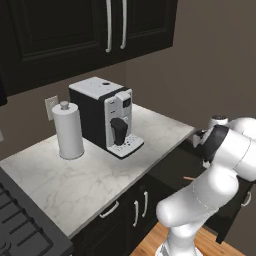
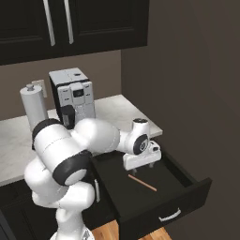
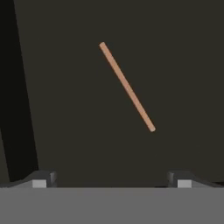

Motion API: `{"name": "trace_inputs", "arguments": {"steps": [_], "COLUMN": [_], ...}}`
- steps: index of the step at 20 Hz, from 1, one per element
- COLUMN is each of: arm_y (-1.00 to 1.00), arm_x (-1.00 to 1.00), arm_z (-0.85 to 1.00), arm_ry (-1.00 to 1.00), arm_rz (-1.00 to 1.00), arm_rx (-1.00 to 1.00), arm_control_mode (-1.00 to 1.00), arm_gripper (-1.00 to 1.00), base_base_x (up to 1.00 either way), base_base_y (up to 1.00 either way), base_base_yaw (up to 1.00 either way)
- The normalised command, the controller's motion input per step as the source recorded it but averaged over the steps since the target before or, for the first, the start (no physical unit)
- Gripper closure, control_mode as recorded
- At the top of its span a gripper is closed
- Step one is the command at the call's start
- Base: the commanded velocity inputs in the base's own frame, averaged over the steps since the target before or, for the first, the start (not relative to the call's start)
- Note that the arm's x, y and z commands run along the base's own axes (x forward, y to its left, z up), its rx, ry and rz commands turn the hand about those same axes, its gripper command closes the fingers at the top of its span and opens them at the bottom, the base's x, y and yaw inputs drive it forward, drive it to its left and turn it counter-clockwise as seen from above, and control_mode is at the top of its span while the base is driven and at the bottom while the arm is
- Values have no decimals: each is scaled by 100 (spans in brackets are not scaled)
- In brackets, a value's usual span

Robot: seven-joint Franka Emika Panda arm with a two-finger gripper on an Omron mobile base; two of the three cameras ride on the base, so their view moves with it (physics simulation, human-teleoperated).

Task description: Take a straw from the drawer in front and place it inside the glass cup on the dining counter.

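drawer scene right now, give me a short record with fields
drawer: pulled open, black, silvery bar handle on its front
straw: lying flat on the drawer floor, touched by nothing
gripper: fingers wide open, empty, above the drawer behind the straw
worktop: marble, carries a coffee machine and a paper-towel roll
task stage: straw not yet grasped

Thin tan straw (image 2: 142, 183) lying flat on the floor of the pulled-out black drawer (image 2: 187, 176)
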Motion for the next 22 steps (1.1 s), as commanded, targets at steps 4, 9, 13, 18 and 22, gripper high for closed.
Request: {"name": "trace_inputs", "arguments": {"steps": [4,9,13,18,22], "arm_y": [4,0,0,0,0], "arm_x": [12,35,38,27,12], "arm_z": [-66,-47,-42,-41,-37], "arm_ry": [18,9,0,0,0], "arm_rz": [0,0,14,14,13], "arm_rx": [0,0,0,0,0], "arm_control_mode": [-100,-100,-100,-100,-100], "arm_gripper": [-100,-100,-100,-100,-100], "base_base_x": [0,0,0,0,0], "base_base_y": [0,0,0,0,0], "base_base_yaw": [0,0,0,0,0]}}
